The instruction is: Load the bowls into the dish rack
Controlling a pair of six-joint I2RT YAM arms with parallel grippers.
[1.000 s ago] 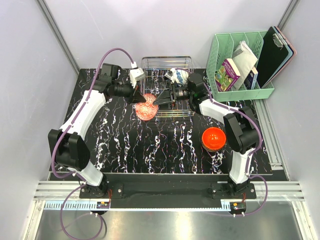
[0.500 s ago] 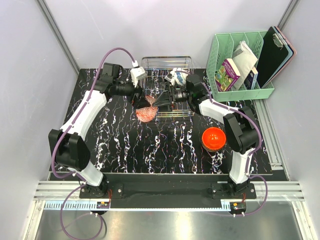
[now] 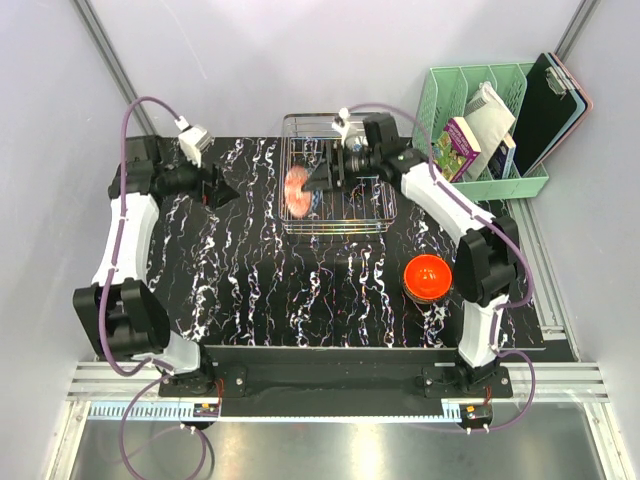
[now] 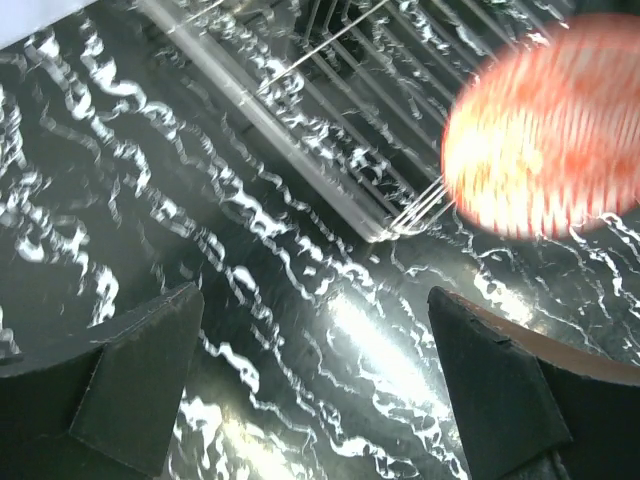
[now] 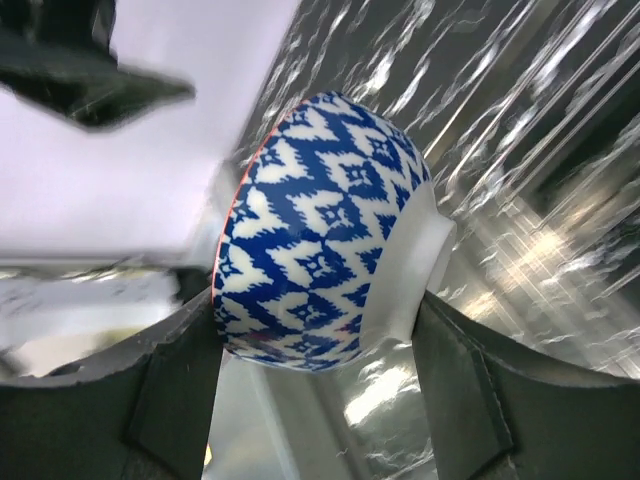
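Right pincer (image 5: 318, 305) — clamped on blue-and-white bowl (image 5: 310, 230), held at dish rack (image 3: 340, 226) left end. Left pincer (image 4: 312, 295) — spread open, upper left of overhead view.

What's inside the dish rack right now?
A blurred pinkish bowl on edge at the left wall of the dish rack. The right gripper, jaws closed on a blue-and-white bowl, hides the middle.

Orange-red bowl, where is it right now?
In the top view the orange-red bowl stands on the table at the right, beside the right arm, nearer the bases than the dish rack and apart from it.
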